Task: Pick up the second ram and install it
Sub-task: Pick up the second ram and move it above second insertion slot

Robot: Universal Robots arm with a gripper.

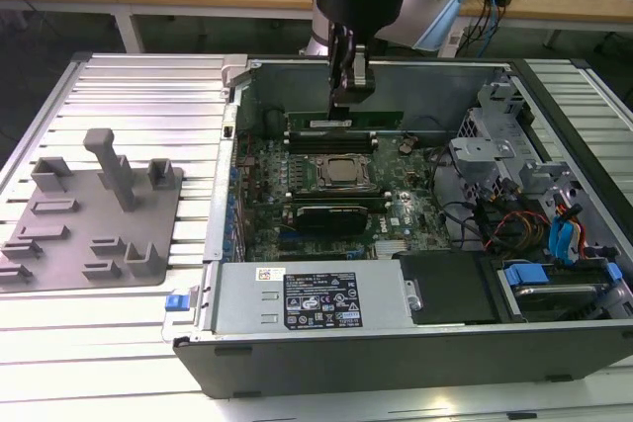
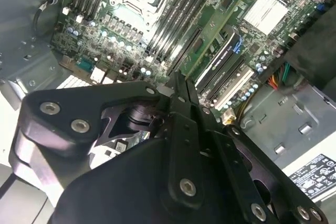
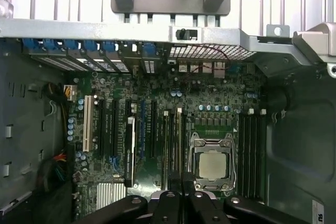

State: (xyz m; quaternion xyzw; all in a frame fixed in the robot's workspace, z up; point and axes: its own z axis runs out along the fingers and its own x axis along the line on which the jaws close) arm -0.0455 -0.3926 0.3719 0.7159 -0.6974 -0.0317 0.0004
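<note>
A: Step?
B: Install, prob.: second ram point(image 1: 376, 117) held in the air above the slots, at 12 o'clock of processor chip point(image 1: 343, 173) in exterior view. Seated or not: not yet.
A: State of end effector point(image 1: 341, 103)?
B: Clenched near-shut on ram's top edge, approx. mid-length; nothing else touched.
A: Needed next?
B: Likely lowering to slot, then straight-down, even push, edge kept square w/ slot.
A: Elsewhere?
B: Grey tray point(image 1: 74, 234) at 9 o'clock of case, on surface point(image 1: 129, 86).

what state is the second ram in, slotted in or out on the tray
Neither: the second ram is held above the motherboard slots, with the gripper at its top edge. Fully seated: not yet.
</note>
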